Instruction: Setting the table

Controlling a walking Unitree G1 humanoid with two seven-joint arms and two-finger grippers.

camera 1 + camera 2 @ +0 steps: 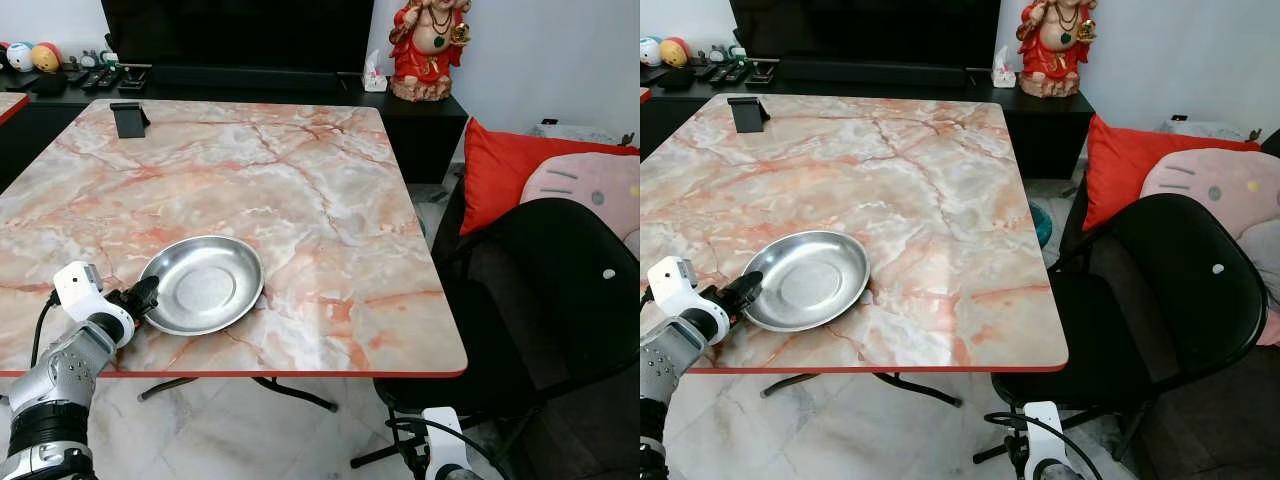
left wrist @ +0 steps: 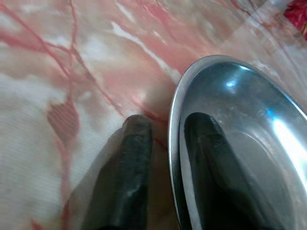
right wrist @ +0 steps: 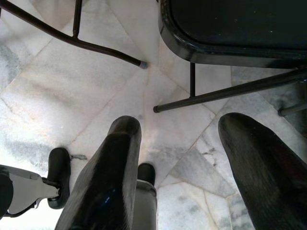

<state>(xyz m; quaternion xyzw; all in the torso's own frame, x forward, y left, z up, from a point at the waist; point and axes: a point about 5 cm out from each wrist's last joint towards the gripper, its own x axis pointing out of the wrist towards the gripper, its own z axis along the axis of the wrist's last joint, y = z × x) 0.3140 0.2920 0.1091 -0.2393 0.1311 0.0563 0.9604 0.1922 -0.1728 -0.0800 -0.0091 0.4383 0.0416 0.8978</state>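
A shallow steel plate [image 1: 205,284] lies on the pink marble table [image 1: 300,200] near its front left edge. My left gripper [image 1: 143,297] is at the plate's near-left rim. In the left wrist view one finger [image 2: 211,158] lies inside the plate [image 2: 249,143] and the other finger [image 2: 129,163] outside on the marble, the jaws open around the rim [image 2: 173,143]. My right gripper [image 3: 177,143] hangs low beside the chair, pointing at the floor, its fingers wide apart with nothing between them.
A black chair [image 1: 560,300] stands at the table's right side, with a red cushion [image 1: 510,170] and a pink pillow [image 1: 600,190] behind it. A black phone stand [image 1: 130,118] sits at the table's far left. A red figurine [image 1: 428,45] stands on the dark sideboard.
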